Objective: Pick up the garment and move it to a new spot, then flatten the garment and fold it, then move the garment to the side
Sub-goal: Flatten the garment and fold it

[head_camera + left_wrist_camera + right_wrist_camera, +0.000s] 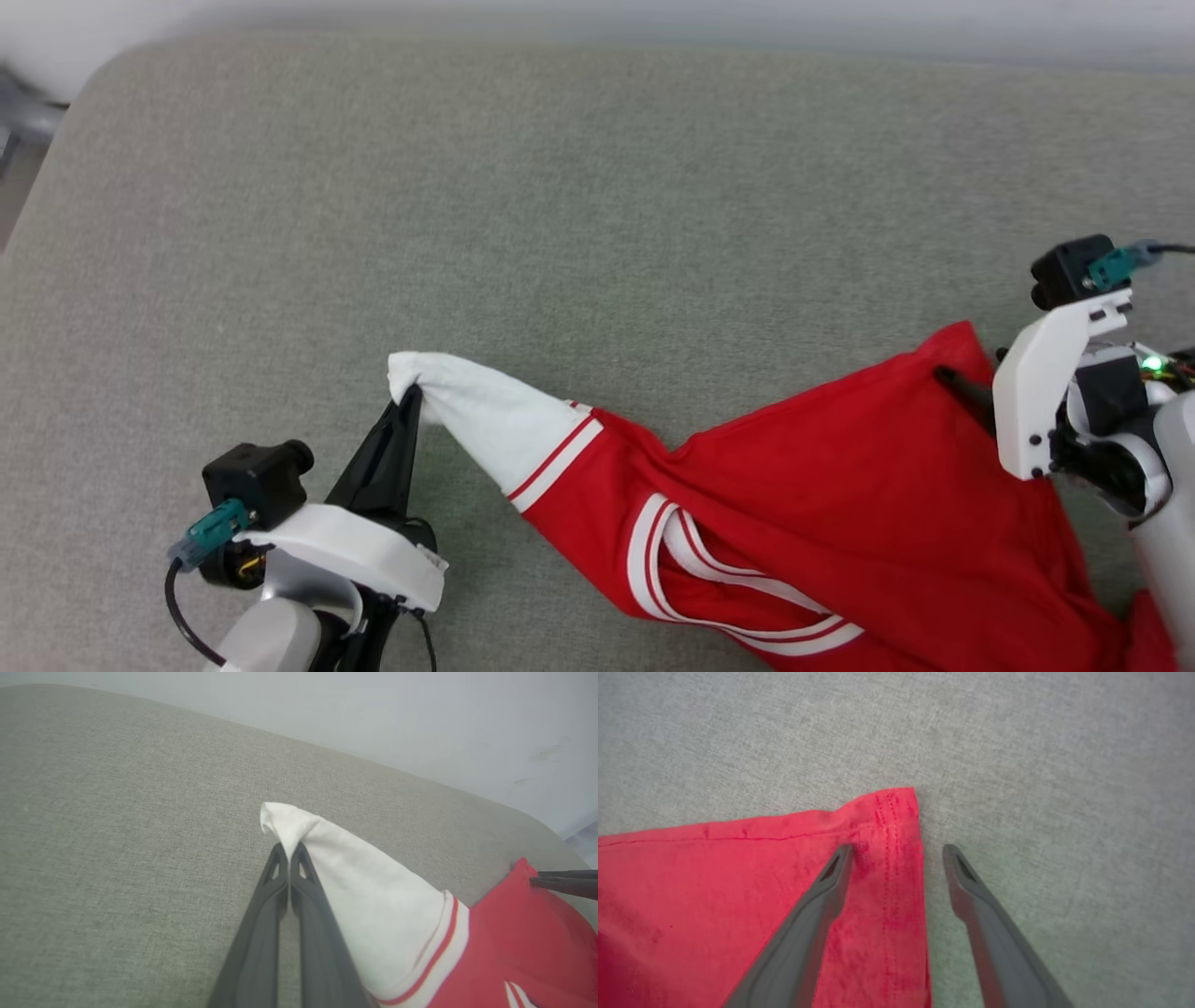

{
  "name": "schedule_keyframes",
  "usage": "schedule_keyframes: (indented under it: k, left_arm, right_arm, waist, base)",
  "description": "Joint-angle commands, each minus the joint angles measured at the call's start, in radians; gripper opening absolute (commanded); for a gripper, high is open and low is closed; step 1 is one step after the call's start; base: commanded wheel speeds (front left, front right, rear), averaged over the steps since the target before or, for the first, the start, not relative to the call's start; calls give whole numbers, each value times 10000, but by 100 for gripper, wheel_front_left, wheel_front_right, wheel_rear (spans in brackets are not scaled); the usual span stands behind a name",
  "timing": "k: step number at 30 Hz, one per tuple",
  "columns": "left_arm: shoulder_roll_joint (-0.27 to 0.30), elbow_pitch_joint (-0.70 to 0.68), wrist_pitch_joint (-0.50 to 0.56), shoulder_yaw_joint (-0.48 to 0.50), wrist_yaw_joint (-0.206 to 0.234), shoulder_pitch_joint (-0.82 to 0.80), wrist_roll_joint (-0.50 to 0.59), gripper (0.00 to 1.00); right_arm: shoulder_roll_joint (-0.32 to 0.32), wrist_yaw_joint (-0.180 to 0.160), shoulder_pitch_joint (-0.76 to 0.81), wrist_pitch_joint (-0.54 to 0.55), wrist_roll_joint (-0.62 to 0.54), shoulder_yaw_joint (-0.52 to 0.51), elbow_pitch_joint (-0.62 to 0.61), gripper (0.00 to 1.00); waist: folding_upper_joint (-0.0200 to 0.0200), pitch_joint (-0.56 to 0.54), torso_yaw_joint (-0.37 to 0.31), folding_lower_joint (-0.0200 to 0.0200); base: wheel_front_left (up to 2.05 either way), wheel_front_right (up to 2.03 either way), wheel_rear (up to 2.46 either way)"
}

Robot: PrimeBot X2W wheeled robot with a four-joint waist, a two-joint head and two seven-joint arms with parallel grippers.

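On the grey fabric surface (597,187), my left hand (411,397) clenches the garment's (840,485) white sleeve tip (289,821) to spread it, while my right hand (896,851), released, straddles its red hem corner (896,807).

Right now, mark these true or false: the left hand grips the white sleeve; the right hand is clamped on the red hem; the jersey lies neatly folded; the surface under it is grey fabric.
1. The left hand is shut on the tip of the white sleeve. True.
2. The right hand is clamped on the red hem corner. False: its fingers stand apart, one over the red cloth, the other over bare surface.
3. The jersey lies neatly folded. False: it is drawn out and bunched, not folded.
4. A grey fabric surface lies under the jersey. True.
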Motion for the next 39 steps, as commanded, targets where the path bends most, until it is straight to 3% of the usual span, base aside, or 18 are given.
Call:
schedule_keyframes:
  k: [1,9,10,11,12,16,23,30,39]
  left_arm:
    - [-46,44,-102,-14,-81,-247,59,0]
    - [-165,281,-252,-101,-233,-536,87,0]
    - [-181,324,-261,-105,-248,-555,79,0]
    - [-192,363,-267,-98,-258,-565,65,0]
    - [-189,404,-288,-83,-244,-549,50,0]
    - [-95,511,-263,-57,-235,-433,11,0]
    - [461,667,-130,94,-308,-1137,286,0]
    - [1219,572,388,95,-434,-2827,945,0]
    - [1556,1668,1254,386,-663,-5902,1072,0]
  right_arm:
    - [-175,-8,-367,34,-64,209,185,100]
    - [186,-3,-39,1432,399,1073,1745,100]
    - [220,-3,126,1750,467,1161,1943,96]
    - [326,0,258,1956,612,1222,2022,34]
    - [412,11,305,2070,745,1272,2028,0]
    - [293,9,141,1926,905,1271,1709,0]
    - [-194,-12,-1012,560,669,395,1156,0]
    - [-25,-11,-1908,-488,29,-325,987,0]
    - [407,-12,-3678,-1771,-1157,-1319,1378,0]
  waist:
    - [0,396,277,-2]
    - [0,710,418,-2]
    - [0,705,421,-2]
    - [0,694,417,-2]
    - [0,666,393,-2]
    - [0,494,257,-2]
    - [0,-91,-48,-2]
    - [0,-786,-617,-2]
    - [0,-891,-1265,-2]
  base:
    - [0,0,0]
    - [0,0,0]
    - [0,0,0]
    - [0,0,0]
    - [0,0,0]
    - [0,0,0]
    - [0,0,0]
    - [0,0,0]
    - [0,0,0]
